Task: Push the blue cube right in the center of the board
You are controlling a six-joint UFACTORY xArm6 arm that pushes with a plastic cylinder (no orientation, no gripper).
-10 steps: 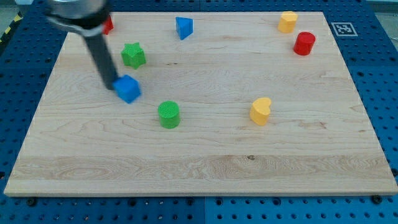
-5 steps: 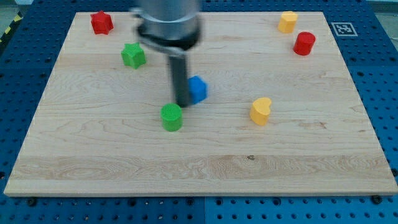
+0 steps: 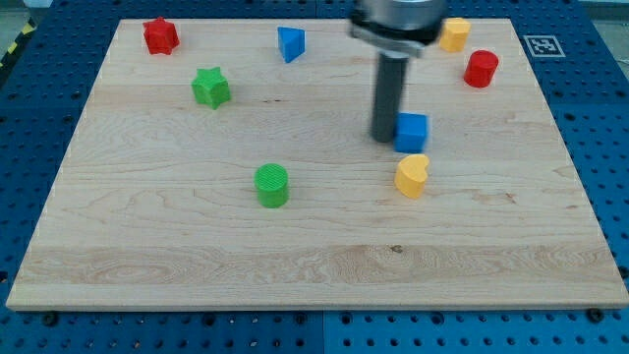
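Tip beside the blue cube

Tip (image 3: pixel 384 138) of my rod sits on the tabletop (image 3: pixel 314 265), touching the left side of the blue cube (image 3: pixel 412 131). The rod has no end effector that opens or shuts, only this plain tip. The blue cube lies a bit right of the middle of the tabletop, nearer the top edge than the bottom edge. Just below it, very close, is a yellow block (image 3: pixel 413 175). A green round block (image 3: pixel 271 185) sits left of the middle. A green star (image 3: pixel 210 88) and a red star (image 3: pixel 160 35) are near the top left corner. A blue wedge (image 3: pixel 290 43) is by the top edge. Another yellow block (image 3: pixel 454 34) and a red round block (image 3: pixel 481 68) are near the top right corner.
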